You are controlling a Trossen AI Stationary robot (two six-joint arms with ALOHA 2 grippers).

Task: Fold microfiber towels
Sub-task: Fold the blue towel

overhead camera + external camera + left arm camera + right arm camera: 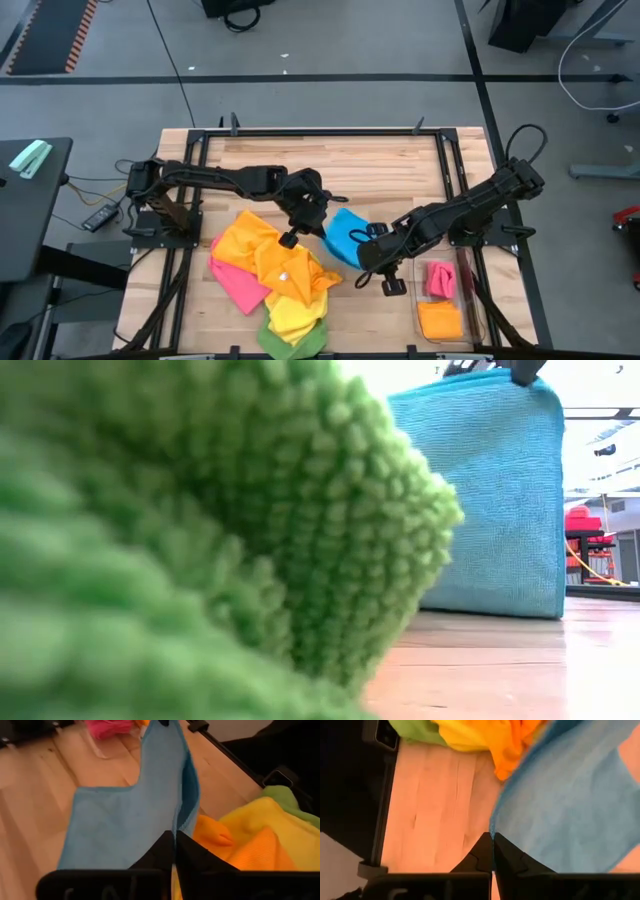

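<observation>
A blue microfiber towel [346, 238] hangs between my two grippers near the table's middle. My left gripper [325, 222] is shut on its far left part, and my right gripper [363, 243] is shut on its near right part. In the low view the blue towel [490, 500] hangs as a flat sheet with its lower edge [490, 612] on the wood. A heap of orange, yellow, pink and green towels [275, 275] lies at the near left; the green one [200, 540] fills the low view's foreground. My left gripper pinches the blue towel's edge [176, 822] between its two shut fingers, which slant down from the table's left. The cloth stretches away from the fingers, partly doubled over. My right gripper pinches the towel's edge [494, 827] between its two fingers, coming steeply from above. The towel hangs, its lower edge on the table.
A clear bin [462, 305] at the near right holds a pink towel [438, 278] and an orange towel [440, 320]. Black frame rails [455, 170] run along the table's sides. Bare wood [380, 165] lies beyond the grippers toward the far edge.
</observation>
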